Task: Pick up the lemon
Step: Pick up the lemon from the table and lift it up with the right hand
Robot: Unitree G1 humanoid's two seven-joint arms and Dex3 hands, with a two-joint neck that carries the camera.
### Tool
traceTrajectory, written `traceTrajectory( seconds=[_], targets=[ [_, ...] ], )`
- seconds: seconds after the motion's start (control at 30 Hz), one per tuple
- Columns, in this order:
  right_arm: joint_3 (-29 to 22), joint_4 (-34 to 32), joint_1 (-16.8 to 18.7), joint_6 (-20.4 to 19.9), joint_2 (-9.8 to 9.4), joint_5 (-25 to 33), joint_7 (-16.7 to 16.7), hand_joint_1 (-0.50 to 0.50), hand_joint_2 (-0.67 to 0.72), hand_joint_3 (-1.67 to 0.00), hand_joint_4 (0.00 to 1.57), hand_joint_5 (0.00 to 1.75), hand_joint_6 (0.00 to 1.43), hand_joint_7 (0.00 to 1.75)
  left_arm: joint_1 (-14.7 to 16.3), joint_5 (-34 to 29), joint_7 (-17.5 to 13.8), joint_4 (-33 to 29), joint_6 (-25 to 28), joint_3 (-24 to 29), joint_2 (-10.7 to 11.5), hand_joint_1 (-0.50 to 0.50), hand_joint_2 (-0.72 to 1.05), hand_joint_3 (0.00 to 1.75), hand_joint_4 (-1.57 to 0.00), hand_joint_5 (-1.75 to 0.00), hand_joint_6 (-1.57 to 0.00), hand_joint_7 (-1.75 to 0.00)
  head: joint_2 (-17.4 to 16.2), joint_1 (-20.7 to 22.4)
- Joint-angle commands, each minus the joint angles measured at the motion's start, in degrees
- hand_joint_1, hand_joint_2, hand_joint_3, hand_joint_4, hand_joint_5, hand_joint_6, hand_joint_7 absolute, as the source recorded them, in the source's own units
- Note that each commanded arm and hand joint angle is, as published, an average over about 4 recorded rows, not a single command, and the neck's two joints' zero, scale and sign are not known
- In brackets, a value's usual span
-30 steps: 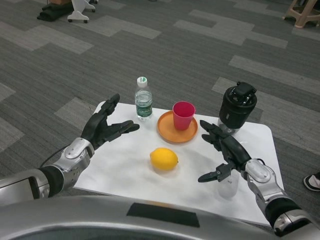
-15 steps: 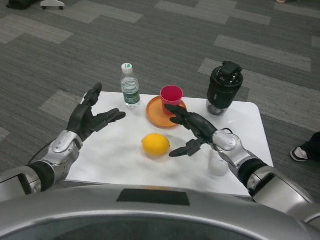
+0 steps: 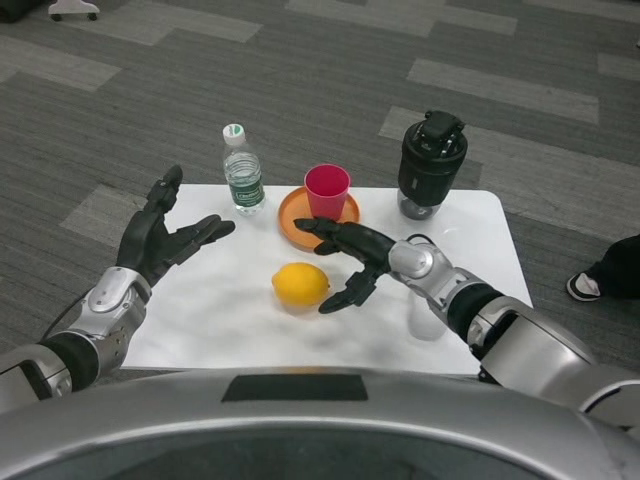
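Right hand point(image 3: 352, 262) moved closer, fingers spread beside lemon point(image 3: 300, 284), not touching

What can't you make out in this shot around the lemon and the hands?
Head view, the only one:
- Whether the right hand touches the lemon: the angle hides any gap.
- The plate: its middle is behind the cup.
- The bottle label: too small to read.
- A leg: cut off by the right edge.
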Motion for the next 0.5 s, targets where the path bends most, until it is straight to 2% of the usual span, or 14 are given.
traceTrajectory(
  seconds=[0.03, 0.13, 0.27, 0.37, 0.5],
  targets=[
    [0.42, 0.85, -2.04, 1.27, 0.54, -1.94, -1.31, -0.29, -0.27, -0.56, 0.0, 0.85, 0.0, 0.07, 0.42, -0.06, 0.16, -0.34, -0.06, 0.77, 0.46, 0.5, 1.05, 0.09, 0.0, 0.0, 0.0, 0.0, -0.06, -0.08],
    [0.82, 1.82, -2.3, 1.34, 0.89, -2.47, -2.61, -0.29, -0.22, -0.56, 0.0, 0.87, 0.0, 0.07, 0.53, -0.06, 0.12, -0.45, -0.06, 0.88, 0.43, 0.5, 1.05, 0.09, 0.0, 0.0, 0.0, 0.0, -0.08, -0.11],
    [0.9, 4.94, -2.39, 1.25, 1.55, -1.9, -5.9, -0.32, -0.16, -0.48, 0.0, 0.87, 0.0, 0.07, 0.53, -0.02, 0.12, -0.72, -0.06, 1.15, 0.39, 0.5, 1.05, 0.09, 0.0, 0.0, 0.0, 0.0, -0.02, 0.15],
    [0.79, 5.62, -2.39, 0.77, 1.84, -1.74, -7.68, -0.33, -0.16, -0.48, 0.0, 0.87, 0.0, 0.07, 0.64, 0.02, 0.16, -1.02, -0.06, 1.19, 0.39, 0.5, 1.05, 0.09, 0.0, 0.0, 0.0, 0.0, -0.05, 0.13],
    [0.95, 6.02, -2.39, 0.19, 1.95, -1.48, -9.71, -0.33, -0.16, -0.4, 0.0, 0.87, 0.0, 0.07, 0.7, 0.02, 0.09, -1.31, -0.06, 1.21, 0.39, 0.5, 1.05, 0.09, 0.0, 0.0, 0.0, 0.0, -0.04, 0.04]
  ],
)
